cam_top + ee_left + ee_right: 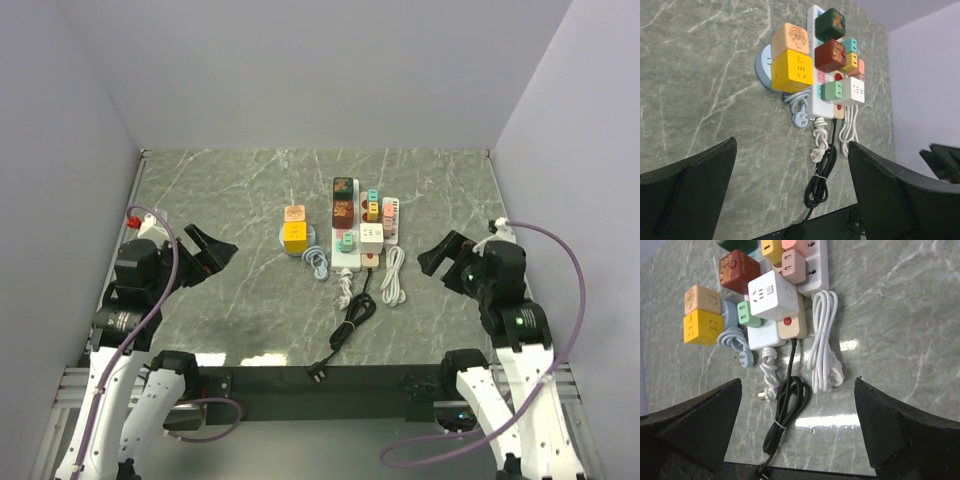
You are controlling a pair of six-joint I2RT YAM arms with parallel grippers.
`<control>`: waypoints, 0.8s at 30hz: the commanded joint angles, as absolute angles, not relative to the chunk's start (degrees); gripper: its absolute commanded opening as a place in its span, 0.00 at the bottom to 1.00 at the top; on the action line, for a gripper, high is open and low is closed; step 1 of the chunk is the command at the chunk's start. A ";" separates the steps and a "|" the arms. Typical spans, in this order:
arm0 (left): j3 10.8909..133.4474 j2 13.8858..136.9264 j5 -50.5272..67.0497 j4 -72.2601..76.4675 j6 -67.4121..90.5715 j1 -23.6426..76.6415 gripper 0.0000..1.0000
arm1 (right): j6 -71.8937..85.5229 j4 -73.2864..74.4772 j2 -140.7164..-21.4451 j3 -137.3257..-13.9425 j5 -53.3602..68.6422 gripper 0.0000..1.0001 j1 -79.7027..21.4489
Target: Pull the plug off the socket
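Several cube-shaped plugs sit in a cluster of socket strips mid-table: a white cube [371,236] [772,295], a small green one [345,241] [832,90], a brown one [830,55] and a dark green one [830,23] along the white strip [350,258]. A yellow cube [296,236] [792,70] and a peach cube [790,39] sit on a round pale-blue socket [762,67]. My left gripper [205,255] [791,150] hovers open at the left, well apart from them. At the right my right gripper [445,258] [797,385] is open too, holding nothing.
A bundled black cord [352,318] [785,410] runs from the strips over the table's near edge. A coiled white cord [394,278] [824,340], a knotted white cord [769,372] and a pale-blue cord [737,342] lie beside it. Grey walls enclose three sides.
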State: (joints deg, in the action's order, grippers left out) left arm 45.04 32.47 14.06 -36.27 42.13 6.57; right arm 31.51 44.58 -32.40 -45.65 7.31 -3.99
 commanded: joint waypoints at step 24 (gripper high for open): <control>45.62 43.94 16.35 -26.46 40.17 6.86 0.99 | 26.72 35.33 -92.28 -75.15 -6.77 0.96 -23.38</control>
State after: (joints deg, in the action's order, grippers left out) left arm 45.01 43.31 15.62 -29.52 41.25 6.63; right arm 27.57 35.42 -90.91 -72.71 -5.02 -22.44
